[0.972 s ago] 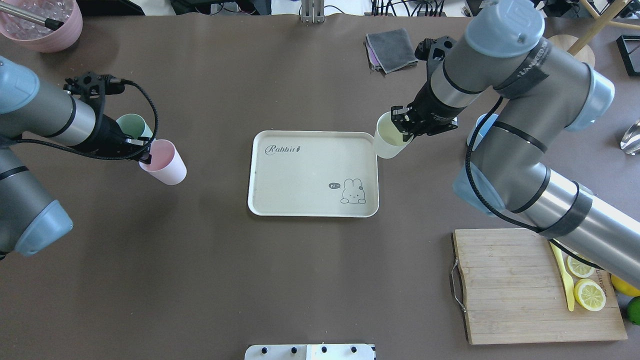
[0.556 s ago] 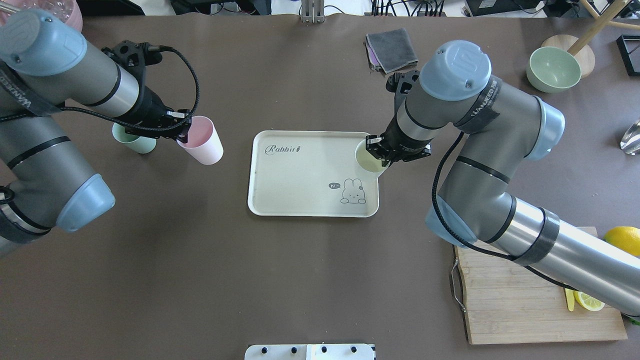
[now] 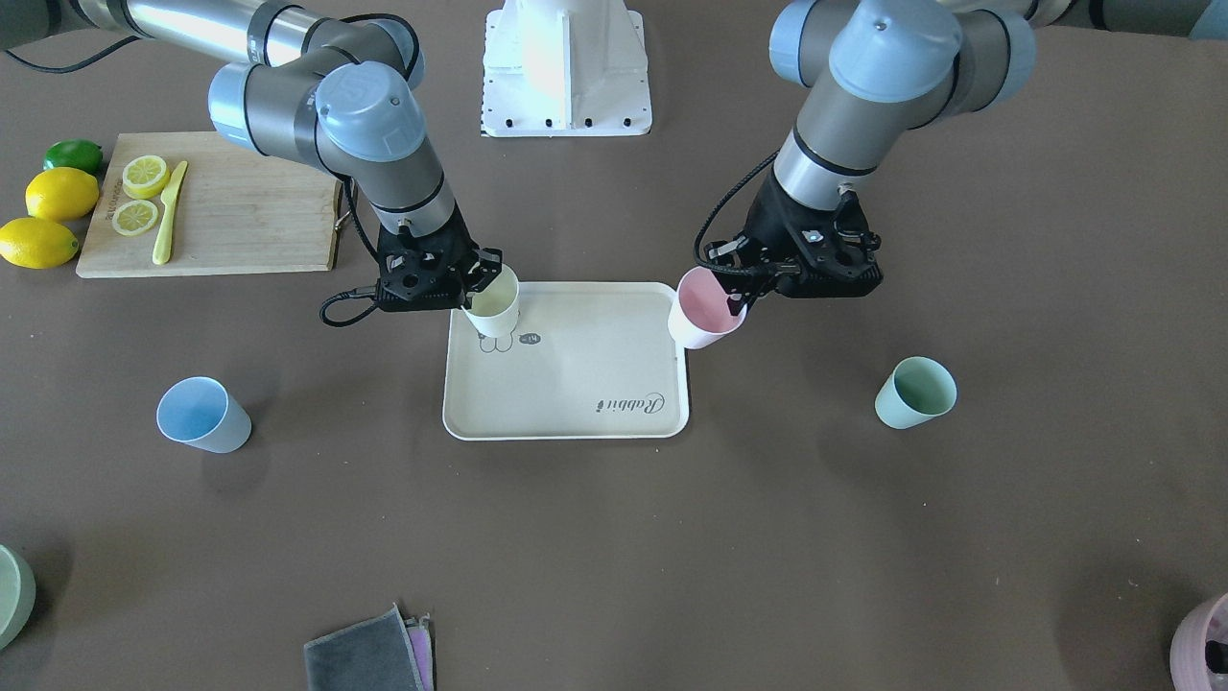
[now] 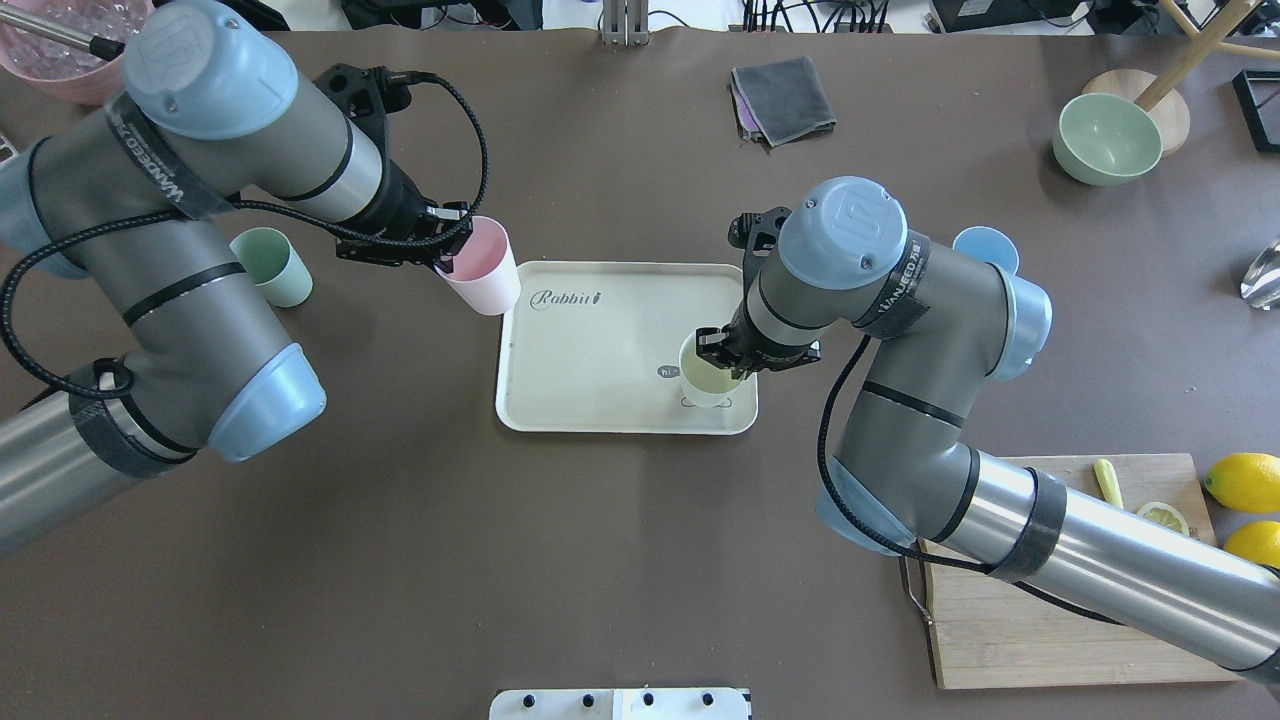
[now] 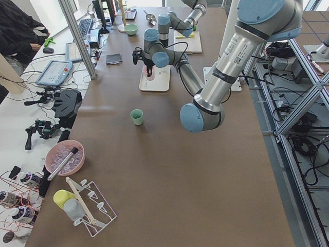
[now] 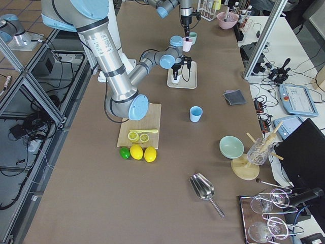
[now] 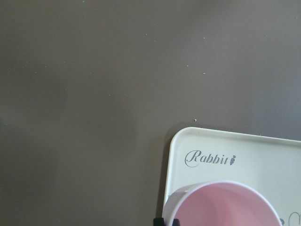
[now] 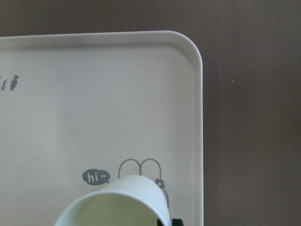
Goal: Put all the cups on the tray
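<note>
a: what are the grippers doing?

b: the right gripper [image 3: 477, 284] is pinching the yellow cup [image 3: 494, 305] by its rim. that keeps the cup upright over the rabbit drawing on the tray [image 3: 576, 384], ready to set down, i'd say. the left gripper [image 3: 736, 299] is clamped the same way on the pink cup [image 3: 705, 309], which hangs at the tray's corner on the "rabbit" script side, partly over the edge.

a: and the other cups?

b: the green cup [image 3: 914, 392] and the blue cup [image 3: 201, 413] both stand on the table, well apart from the tray, one on each side.

a: anything unclear?

b: i can't tell whether the yellow cup's base touches the tray. both wrist views cut the cups off at the bottom of the picture and show almost nothing of the fingers. from overhead, the right arm hides most of the blue cup.
</note>
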Available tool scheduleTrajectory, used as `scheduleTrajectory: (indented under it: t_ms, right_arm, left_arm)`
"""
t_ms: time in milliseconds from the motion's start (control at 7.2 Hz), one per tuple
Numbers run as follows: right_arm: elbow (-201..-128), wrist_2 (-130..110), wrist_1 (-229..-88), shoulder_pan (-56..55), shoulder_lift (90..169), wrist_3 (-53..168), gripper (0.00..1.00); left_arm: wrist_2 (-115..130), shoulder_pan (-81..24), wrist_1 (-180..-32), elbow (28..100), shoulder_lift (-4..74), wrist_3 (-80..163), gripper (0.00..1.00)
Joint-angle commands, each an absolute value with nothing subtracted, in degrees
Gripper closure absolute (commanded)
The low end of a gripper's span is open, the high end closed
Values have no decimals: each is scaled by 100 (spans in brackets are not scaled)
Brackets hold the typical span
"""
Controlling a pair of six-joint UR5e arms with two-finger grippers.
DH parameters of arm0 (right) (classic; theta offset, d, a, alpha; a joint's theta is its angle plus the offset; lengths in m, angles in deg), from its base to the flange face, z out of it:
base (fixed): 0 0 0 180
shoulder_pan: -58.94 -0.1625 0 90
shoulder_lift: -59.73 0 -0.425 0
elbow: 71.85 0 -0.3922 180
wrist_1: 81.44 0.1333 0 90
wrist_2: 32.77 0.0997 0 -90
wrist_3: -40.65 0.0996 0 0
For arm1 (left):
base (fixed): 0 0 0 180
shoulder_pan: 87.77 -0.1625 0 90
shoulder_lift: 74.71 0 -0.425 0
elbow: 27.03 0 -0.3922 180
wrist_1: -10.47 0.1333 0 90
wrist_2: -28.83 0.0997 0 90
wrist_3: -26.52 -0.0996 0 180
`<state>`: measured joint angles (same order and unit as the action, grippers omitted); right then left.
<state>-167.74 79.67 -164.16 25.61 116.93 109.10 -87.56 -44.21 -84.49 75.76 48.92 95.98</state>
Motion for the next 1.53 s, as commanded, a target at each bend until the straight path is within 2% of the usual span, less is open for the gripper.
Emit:
scheduleTrajectory:
  t_ms: [0,139,417,694,972,1111,1250,1389]
  right_arm:
    - [-16633,7964,-16151,2581,11669,10938,62]
    - [-16685,7982,-16159,2563,11651,10946,2]
    - [-17000,8269,-16282,2223,11625,11298,0]
    - [-17396,8728,-16720,1800,11651,11228,0]
    - [-17380,8868,-16757,1396,11747,10800,0]
    - [-17380,9052,-16923,1133,11791,10492,0]
    - [-17389,9063,-17185,878,11853,10054,0]
    - [-17389,9072,-17431,623,11940,9598,0]
  left_arm:
    - [-8439,-4750,-8454,7545,4957,9848,100]
    - [-8098,-5108,-8454,7546,5009,10059,100]
    - [-7605,-5611,-8480,7458,5010,10306,100]
    - [-7418,-5745,-8524,7055,5263,10378,100]
    - [-7278,-5745,-9021,6695,5282,10386,100]
    - [-7269,-5736,-9051,6623,5274,10360,91]
    - [-7269,-5736,-9052,6640,5282,10308,5]
    - [-7295,-5692,-9043,6692,5282,10299,3]
